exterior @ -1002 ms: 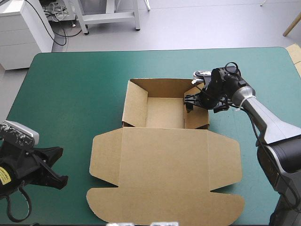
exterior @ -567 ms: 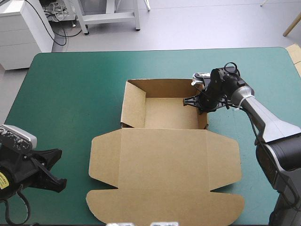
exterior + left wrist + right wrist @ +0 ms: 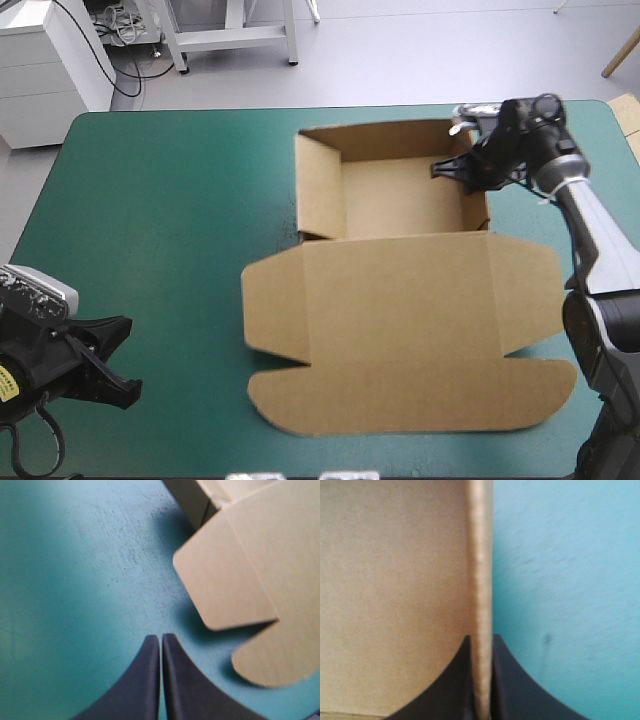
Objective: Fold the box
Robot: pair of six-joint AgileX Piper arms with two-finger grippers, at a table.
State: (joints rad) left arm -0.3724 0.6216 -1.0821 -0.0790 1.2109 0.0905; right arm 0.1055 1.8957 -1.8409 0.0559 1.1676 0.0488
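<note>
Right gripper [image 3: 445, 168] tight on the box [image 3: 400, 300] wall — arm outstretched, far right.

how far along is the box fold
Done: the box has its walls raised into an open tray. In hand: the right gripper is shut on the right wall. The left gripper is shut and empty over the bare table. Left: the lid and its flaps lie flat, not yet folded.
</note>
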